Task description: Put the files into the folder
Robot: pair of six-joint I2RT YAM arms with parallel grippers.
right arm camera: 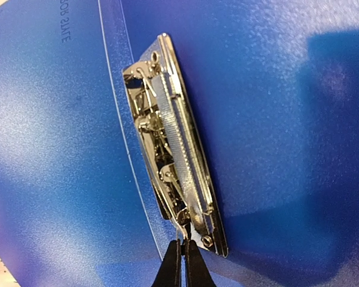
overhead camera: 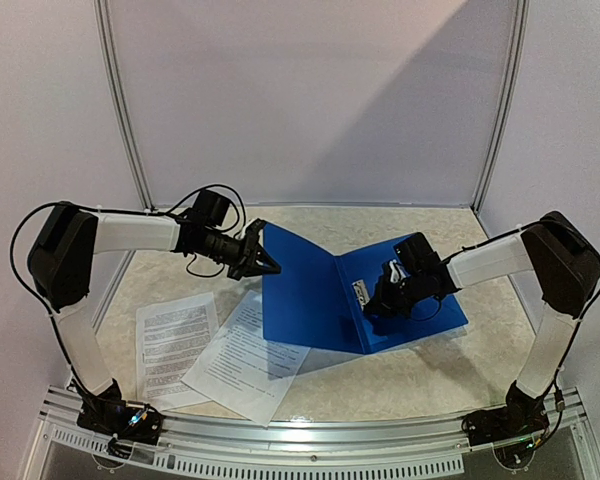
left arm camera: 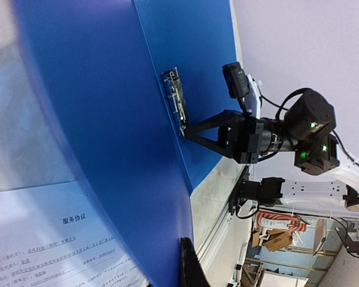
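With our left hand (overhead camera: 265,262) clamped on the raised cover of the folder (overhead camera: 300,295) and our right hand (right arm camera: 183,248) pinched shut at its metal clip (right arm camera: 173,143), we judge this the opening step: the clip must lift before the files (overhead camera: 205,345), lying alongside on the tabletop (overhead camera: 400,385), go in.
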